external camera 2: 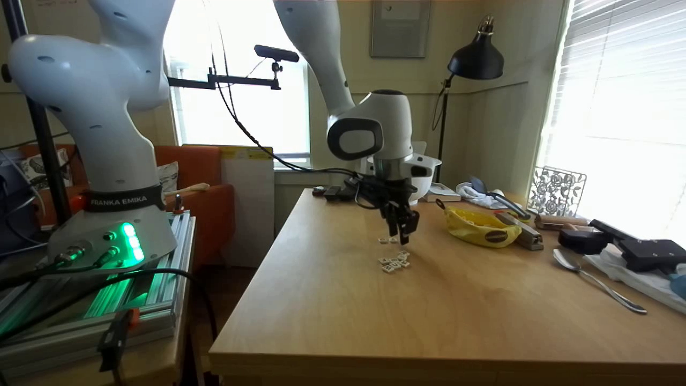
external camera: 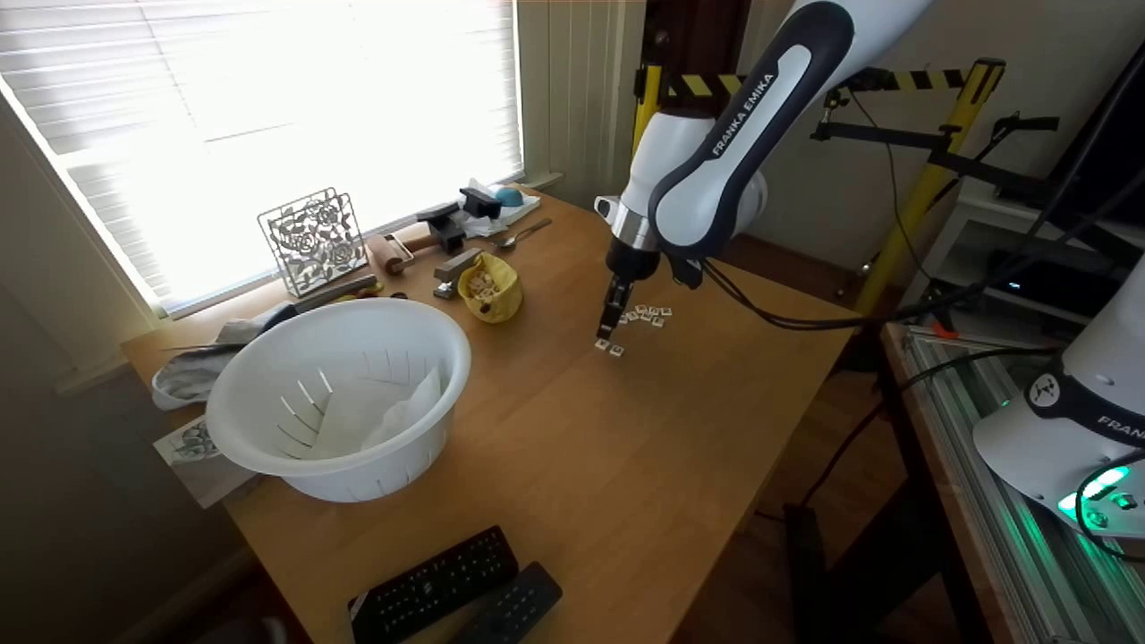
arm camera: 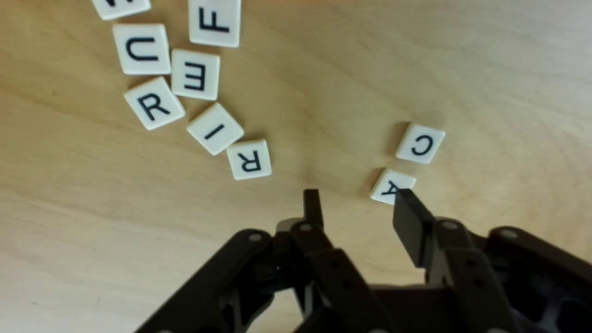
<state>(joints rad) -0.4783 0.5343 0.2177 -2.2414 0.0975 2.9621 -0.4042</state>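
Well, my gripper (arm camera: pixel 358 203) gapes partway, holding nothing. In the wrist view, the squarish A tile (arm camera: pixel 391 183) lies at two o'clock from the gap

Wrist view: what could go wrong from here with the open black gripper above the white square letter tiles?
The white square A tile shows off-centre, partly behind one finger of the black two-fingered gripper, so closing might miss or flick it. Lowering that finger could press on the tile. The white square C tile sits close by and might get bumped.
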